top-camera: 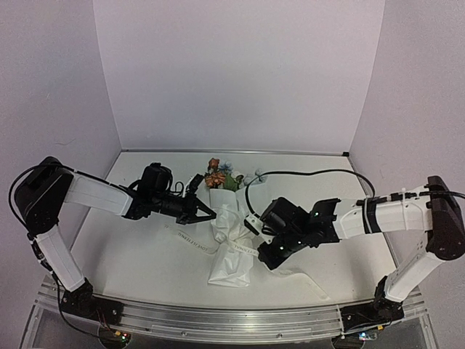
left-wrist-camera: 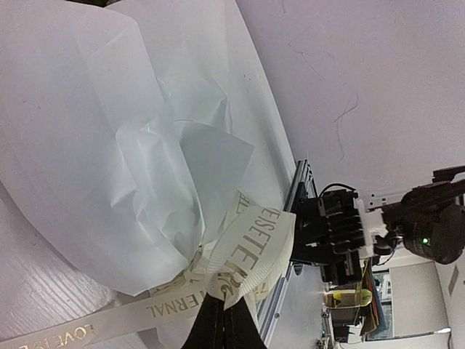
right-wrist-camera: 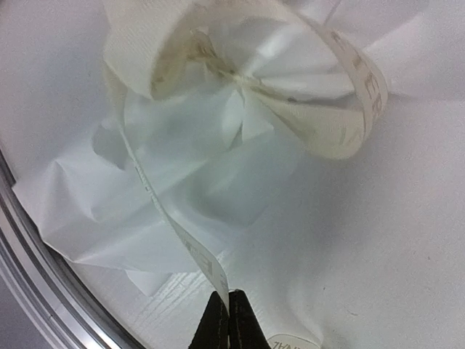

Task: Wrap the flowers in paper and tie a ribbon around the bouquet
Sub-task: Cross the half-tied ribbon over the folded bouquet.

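The right gripper [right-wrist-camera: 227, 323] is pinched shut on the ribbon [right-wrist-camera: 171, 220] at the bottom centre of its wrist view; the left gripper [left-wrist-camera: 221, 323] clamps a printed loop of it. The bouquet [top-camera: 231, 254] lies mid-frame overhead, ribbon around its waist, so tying looks under way. Next, both ends need an even outward pull.
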`<state>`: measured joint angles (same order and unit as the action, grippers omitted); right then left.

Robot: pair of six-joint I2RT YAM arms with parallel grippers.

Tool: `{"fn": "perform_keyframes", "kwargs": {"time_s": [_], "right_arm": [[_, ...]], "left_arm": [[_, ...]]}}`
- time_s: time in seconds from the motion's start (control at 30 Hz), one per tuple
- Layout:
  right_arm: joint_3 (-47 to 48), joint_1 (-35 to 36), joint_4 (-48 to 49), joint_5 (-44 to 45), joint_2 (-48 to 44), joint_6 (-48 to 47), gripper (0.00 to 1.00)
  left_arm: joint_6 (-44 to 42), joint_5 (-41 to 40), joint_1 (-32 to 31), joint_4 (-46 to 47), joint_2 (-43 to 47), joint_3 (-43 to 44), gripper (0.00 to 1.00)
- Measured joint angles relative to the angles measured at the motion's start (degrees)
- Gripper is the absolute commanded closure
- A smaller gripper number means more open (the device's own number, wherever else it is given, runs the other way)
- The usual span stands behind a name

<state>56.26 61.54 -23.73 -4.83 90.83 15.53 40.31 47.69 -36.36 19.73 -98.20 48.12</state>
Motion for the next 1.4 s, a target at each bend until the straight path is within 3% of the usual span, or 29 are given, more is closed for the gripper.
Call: {"fn": "perform_keyframes", "kwargs": {"time_s": [0.33,0.5,0.63,0.8,1.1,1.3,1.4], "right_arm": [[-4.95,-0.01,-1.15,3.62,-0.56,2.81,1.00],[-5.17,-0.49,0.47,3.83,-0.63,3.60,0.85],[-5.15,-0.65,2.10,2.09,-0.63,3.52,0.58],[-4.40,-0.70,3.57,0.21,-0.63,2.70,0.48],[0.13,-0.74,5.02,-2.59,0.33,-0.65,0.50],[3.72,-0.74,6.61,-4.27,5.01,-0.95,0.56],[3.88,-0.74,6.61,-4.68,6.65,-0.60,0.64]], "left_arm": [[-0.05,-2.90,0.04,1.82,6.00,-6.19,1.00],[-0.73,-2.93,0.04,1.94,7.56,-8.50,1.00],[-1.32,-2.93,0.04,1.94,7.59,-8.64,1.00],[-1.49,-2.92,-0.11,1.92,7.57,-8.61,1.00],[-1.48,-2.85,-0.35,1.92,7.54,-8.61,1.00],[-1.50,-2.85,-0.35,1.70,7.54,-8.61,1.00],[-1.54,-2.85,-0.35,1.28,7.54,-8.49,1.00]]}}
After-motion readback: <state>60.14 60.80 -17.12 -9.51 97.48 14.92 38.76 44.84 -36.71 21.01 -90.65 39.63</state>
